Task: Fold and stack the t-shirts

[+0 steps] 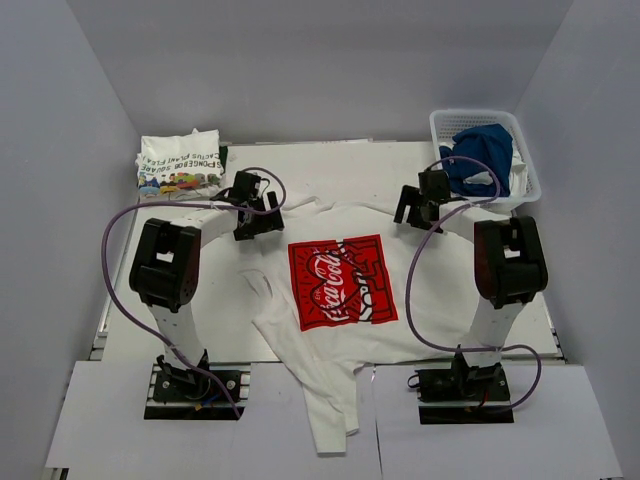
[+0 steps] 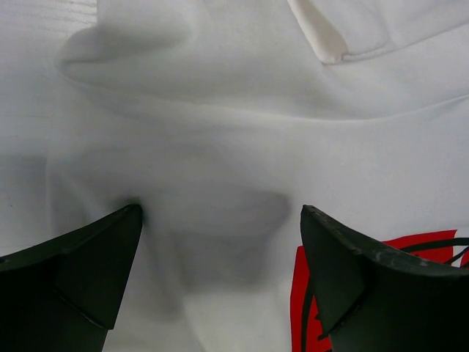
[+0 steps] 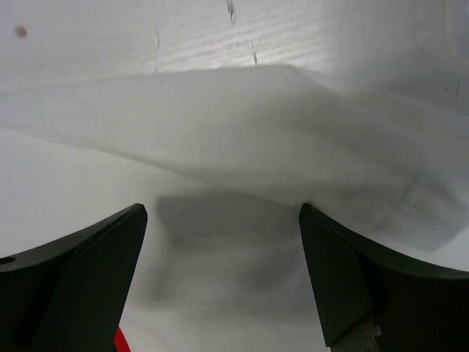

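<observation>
A white t-shirt with a red Coca-Cola print [image 1: 341, 281] lies spread across the middle of the table, its lower part hanging over the near edge. My left gripper [image 1: 258, 222] hovers open over the shirt's upper left part; its wrist view shows white cloth [image 2: 220, 183] between the spread fingers and a strip of red print by the right finger. My right gripper [image 1: 418, 208] stands open over the shirt's upper right edge [image 3: 242, 147]. A folded white t-shirt with cartoon print [image 1: 180, 166] rests at the back left. A blue t-shirt [image 1: 480, 155] lies bunched in the basket.
A white plastic basket [image 1: 447, 120] stands at the back right corner. Purple cables loop from both arms over the table. Grey walls close in the back and both sides.
</observation>
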Controlling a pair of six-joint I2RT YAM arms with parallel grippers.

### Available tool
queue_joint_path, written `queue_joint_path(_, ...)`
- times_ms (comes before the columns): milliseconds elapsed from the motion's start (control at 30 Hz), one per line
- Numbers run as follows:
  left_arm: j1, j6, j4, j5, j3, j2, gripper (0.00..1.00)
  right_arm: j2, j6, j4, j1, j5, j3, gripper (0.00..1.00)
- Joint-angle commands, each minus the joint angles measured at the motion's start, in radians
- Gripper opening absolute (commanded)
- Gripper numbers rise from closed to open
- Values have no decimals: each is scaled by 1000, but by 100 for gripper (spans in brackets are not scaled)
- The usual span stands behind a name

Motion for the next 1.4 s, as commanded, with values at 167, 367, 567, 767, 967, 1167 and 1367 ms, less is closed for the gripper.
queue_joint_path(167,13,14,-63,-102,-81,39,100,145,85,263,18,131,168,90)
queue_joint_path(367,13,23,-73,-112,-105,-16,100,241,-13,241,28,208,363,90)
queue_joint_path(567,13,23,-73,-121,-132,-70,100,164,-233,363,70,160,324,90)
queue_joint_path(767,13,14,-82,-121,-87,-100,100,35,-259,269,122,71,266,90)
queue_joint_path(967,13,14,-94,-131,-18,-41,100,-134,-71,85,150,57,43,90)
queue_joint_path(1167,16,24,-94,-152,5,14,100,-223,16,-93,136,54,-159,90)
queue_joint_path(1367,16,61,-97,-151,117,143,100,-146,49,-148,118,76,-133,90)
